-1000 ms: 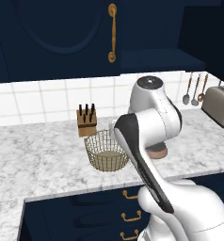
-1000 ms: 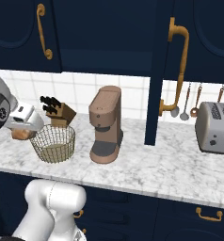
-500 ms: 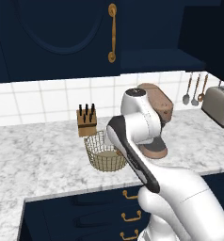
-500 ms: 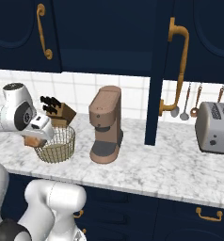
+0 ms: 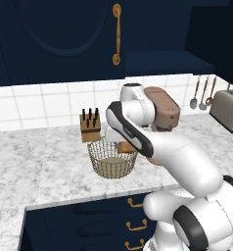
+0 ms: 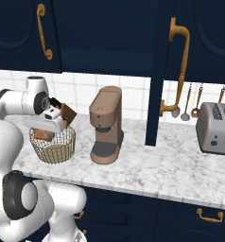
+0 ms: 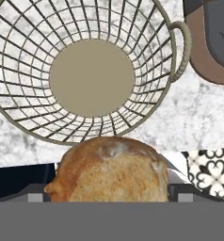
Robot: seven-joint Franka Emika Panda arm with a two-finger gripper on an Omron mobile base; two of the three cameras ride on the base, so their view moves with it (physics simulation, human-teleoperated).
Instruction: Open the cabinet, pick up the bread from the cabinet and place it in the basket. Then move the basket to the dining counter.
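My gripper (image 7: pixel 109 195) is shut on the bread (image 7: pixel 111 172), a round golden-brown loaf wedged between the two fingertips. It hovers at the near rim of the wire basket (image 7: pixel 92 77), whose beige bottom is bare. From the left the bread (image 5: pixel 124 146) hangs at the right rim of the basket (image 5: pixel 111 159). From the right the bread (image 6: pixel 41 135) sits at rim height of the basket (image 6: pixel 54 147), under the white hand. One cabinet door (image 6: pixel 158 80) stands open edge-on; the other (image 5: pixel 64 39) is closed. The dining counter is out of view.
A brown coffee machine (image 6: pixel 106 125) stands just right of the basket. A knife block (image 5: pixel 90 126) is behind it by the tiled wall. A toaster (image 6: pixel 217 126) and hanging utensils (image 6: pixel 185 101) are at the far right. Navy drawers run under the marble worktop (image 5: pixel 40 162).
The arm has swung down and across, carrying the bread from beside the basket to over its rim. The basket and the camera have stayed put.
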